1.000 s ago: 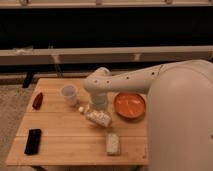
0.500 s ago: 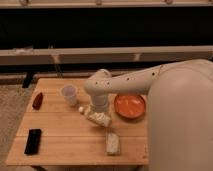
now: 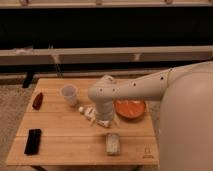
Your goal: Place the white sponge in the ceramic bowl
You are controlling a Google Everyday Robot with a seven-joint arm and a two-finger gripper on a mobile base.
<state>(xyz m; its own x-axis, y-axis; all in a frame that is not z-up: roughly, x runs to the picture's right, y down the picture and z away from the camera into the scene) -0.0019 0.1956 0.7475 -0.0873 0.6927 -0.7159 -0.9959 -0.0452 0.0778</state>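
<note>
Over the last second the arm had swung a little to the right and nearer, so that the gripper now hung high over the middle of the wooden table. It was just left of the ceramic bowl and above the white bottle, which lay on its side. The jaws were apart.

The white sponge had not moved. It lay flat near the front edge of the table, nearer than the gripper and slightly to its right, apart from it and well short of the bowl. The bowl held nothing. The translucent cup stood at the far left of the bottle, and a black flat object lay at the near left corner.

Judged from this, the shift had carried the gripper nearly level, high above the bottle rather than over the sponge, so the pick was not yet made. The gripper would need to come nearer and a touch to the right, with the bottle a likely thing to knock
</note>
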